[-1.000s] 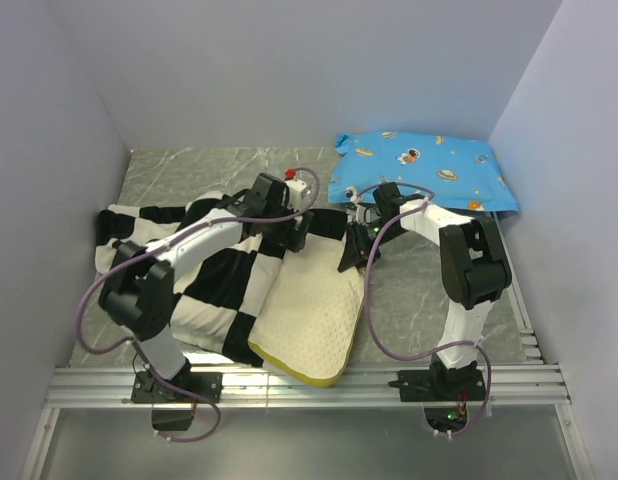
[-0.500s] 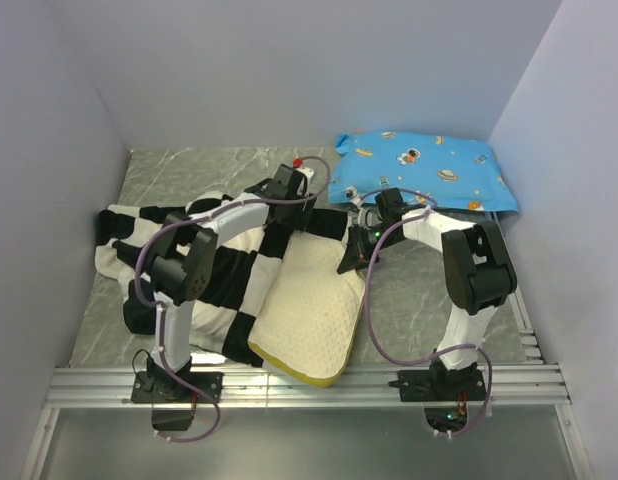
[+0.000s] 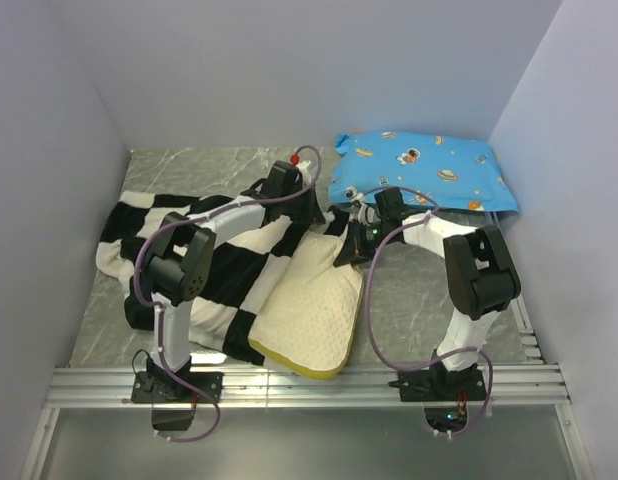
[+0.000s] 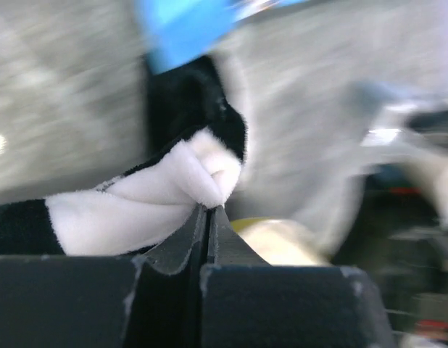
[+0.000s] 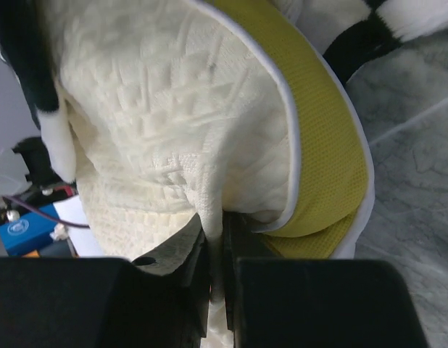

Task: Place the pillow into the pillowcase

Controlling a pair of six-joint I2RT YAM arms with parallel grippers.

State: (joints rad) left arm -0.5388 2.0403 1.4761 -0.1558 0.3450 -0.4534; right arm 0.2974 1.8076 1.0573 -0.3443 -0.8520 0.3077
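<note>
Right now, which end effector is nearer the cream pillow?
Right. The right end effector is shut on the pillow at its far edge; the left end effector pinches the checkered pillowcase just beyond it.

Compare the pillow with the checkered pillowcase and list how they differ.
Colour: the pillow is cream with a yellow edge; the pillowcase has big black and white checks.
Shape: the pillow is plump and rectangular; the pillowcase lies flatter, rumpled, and spreads wider.
Grip: the right gripper pinches the pillow; the left gripper pinches the pillowcase.
Both are soft fabric things on the table, each held by a shut gripper.
</note>
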